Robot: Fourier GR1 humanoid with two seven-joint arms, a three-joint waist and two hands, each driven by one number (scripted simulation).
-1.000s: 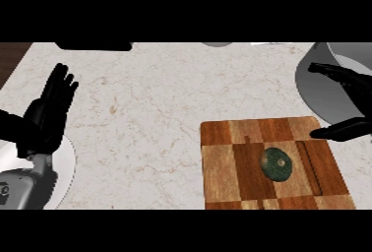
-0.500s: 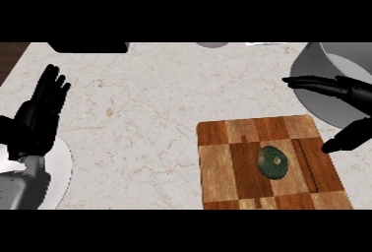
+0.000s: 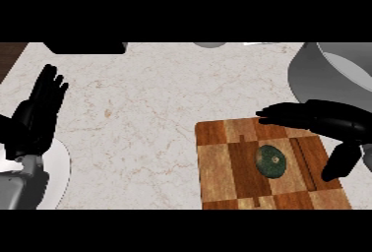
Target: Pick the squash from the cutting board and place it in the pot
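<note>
On the cutting board (image 3: 240, 162), the squash (image 3: 272, 161) lies untouched. Right hand (image 3: 330, 125) hovers above the board's far right, fingers spread open. Left hand (image 3: 33, 118) rests open at the left edge. Pot (image 3: 327, 69) stands beyond the board.

I'm looking down at a kitchen counter. What tells me: pale marbled stone countertop (image 3: 145, 113) with faint brown veining, a checkered wooden cutting board (image 3: 225, 167) in light and dark brown squares lying flat on it, a dark green oval squash (image 3: 271, 161) on the board, and a large grey metal pot (image 3: 327, 74) at the upper right edge. Food, board and cookware together say cooking space.
</note>
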